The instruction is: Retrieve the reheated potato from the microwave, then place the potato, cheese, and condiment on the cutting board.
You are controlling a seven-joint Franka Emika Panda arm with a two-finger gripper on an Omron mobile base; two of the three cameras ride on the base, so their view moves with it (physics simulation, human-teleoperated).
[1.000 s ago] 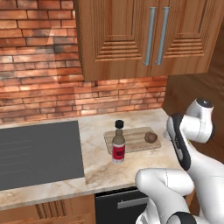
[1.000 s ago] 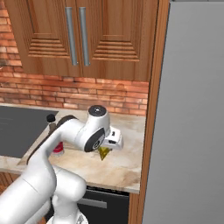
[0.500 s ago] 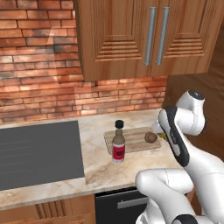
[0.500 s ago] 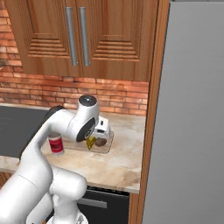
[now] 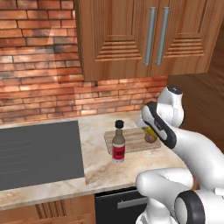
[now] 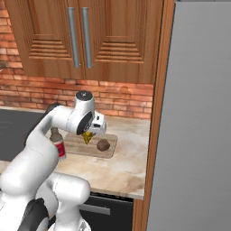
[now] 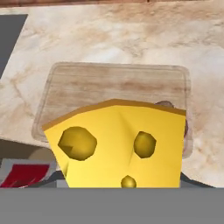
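While gripping the cheese (image 7: 118,144), the tool (image 6: 88,134) hangs over the cutting board (image 7: 113,83); potato (image 6: 103,145) just beside it, condiment (image 5: 118,146) on the table (image 5: 100,168).

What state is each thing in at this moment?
Yellow holed cheese wedge: held in the hand, above the board.
Brown potato: resting on the tan wooden cutting board.
Black-capped condiment bottle: upright, at the board's edge.
Wooden cabinet doors: closed.

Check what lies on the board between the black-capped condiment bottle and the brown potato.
Bare tan wooden cutting board lies between the dark red-labelled bottle and the brown potato, seen in the left base view.
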